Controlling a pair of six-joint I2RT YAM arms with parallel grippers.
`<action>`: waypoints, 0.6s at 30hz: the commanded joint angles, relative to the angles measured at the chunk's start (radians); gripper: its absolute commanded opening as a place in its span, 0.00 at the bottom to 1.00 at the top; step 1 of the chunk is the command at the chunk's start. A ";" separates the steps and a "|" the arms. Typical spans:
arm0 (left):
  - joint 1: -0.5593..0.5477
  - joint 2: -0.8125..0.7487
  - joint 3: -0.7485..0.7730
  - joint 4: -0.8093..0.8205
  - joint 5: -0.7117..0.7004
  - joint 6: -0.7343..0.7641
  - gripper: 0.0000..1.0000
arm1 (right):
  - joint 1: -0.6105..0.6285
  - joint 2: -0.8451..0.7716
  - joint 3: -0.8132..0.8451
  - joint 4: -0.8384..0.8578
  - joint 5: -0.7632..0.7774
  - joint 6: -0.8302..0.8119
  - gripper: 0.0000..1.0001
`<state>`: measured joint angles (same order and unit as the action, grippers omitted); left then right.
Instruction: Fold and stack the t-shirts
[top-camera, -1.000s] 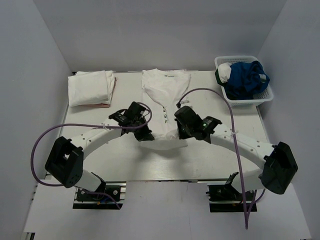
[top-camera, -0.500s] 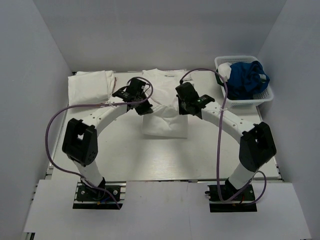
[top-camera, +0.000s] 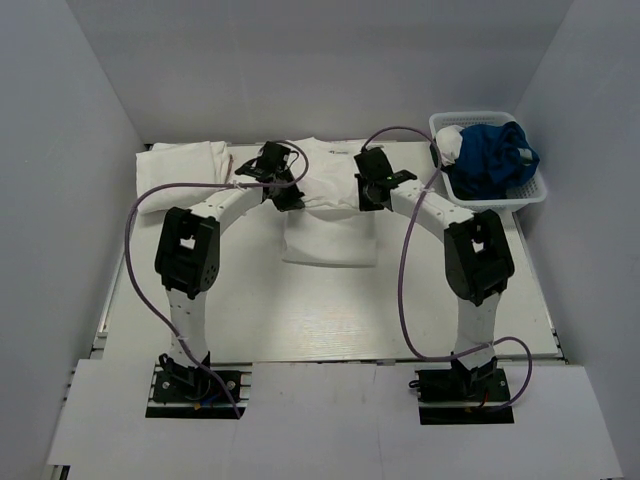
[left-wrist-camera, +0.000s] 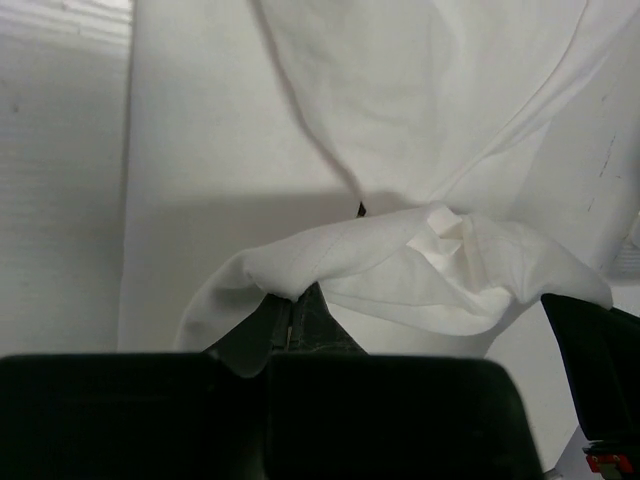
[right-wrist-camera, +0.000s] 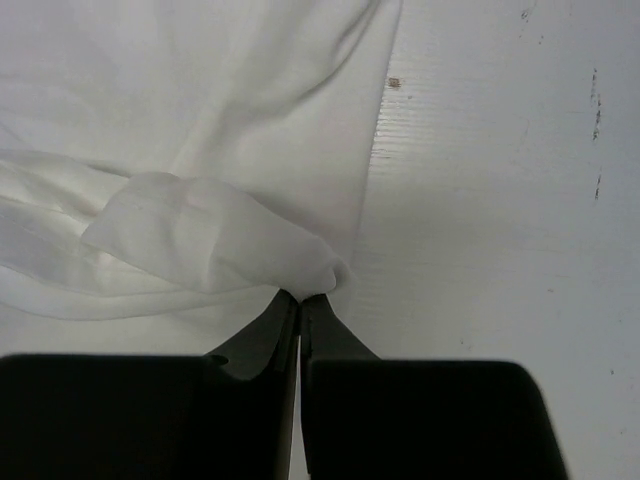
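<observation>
A white t-shirt lies at the table's centre back, its lower part doubled over toward the collar. My left gripper is shut on the shirt's left bottom corner. My right gripper is shut on the right bottom corner. Both hold the hem low over the shirt's upper half. A folded white t-shirt lies at the back left.
A white lattice basket at the back right holds blue and white cloth. Grey walls close in the back and both sides. Purple cables loop above both arms.
Both grippers have carried the shirt's bottom hem from the near side toward the back, over the shirt. The arms have stretched out away from the bases.
</observation>
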<state>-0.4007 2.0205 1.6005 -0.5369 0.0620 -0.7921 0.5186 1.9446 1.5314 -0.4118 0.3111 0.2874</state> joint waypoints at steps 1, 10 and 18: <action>0.014 0.035 0.079 0.034 0.038 0.053 0.00 | -0.014 0.057 0.084 0.022 -0.010 -0.021 0.00; 0.066 0.138 0.229 -0.057 0.045 0.082 1.00 | -0.042 0.194 0.279 -0.071 -0.095 -0.028 0.90; 0.051 -0.057 0.066 0.018 0.137 0.114 1.00 | -0.038 0.002 0.075 0.028 -0.257 -0.002 0.90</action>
<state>-0.3283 2.1227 1.7409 -0.5686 0.1295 -0.7017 0.4816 2.0617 1.6924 -0.4236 0.1429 0.2722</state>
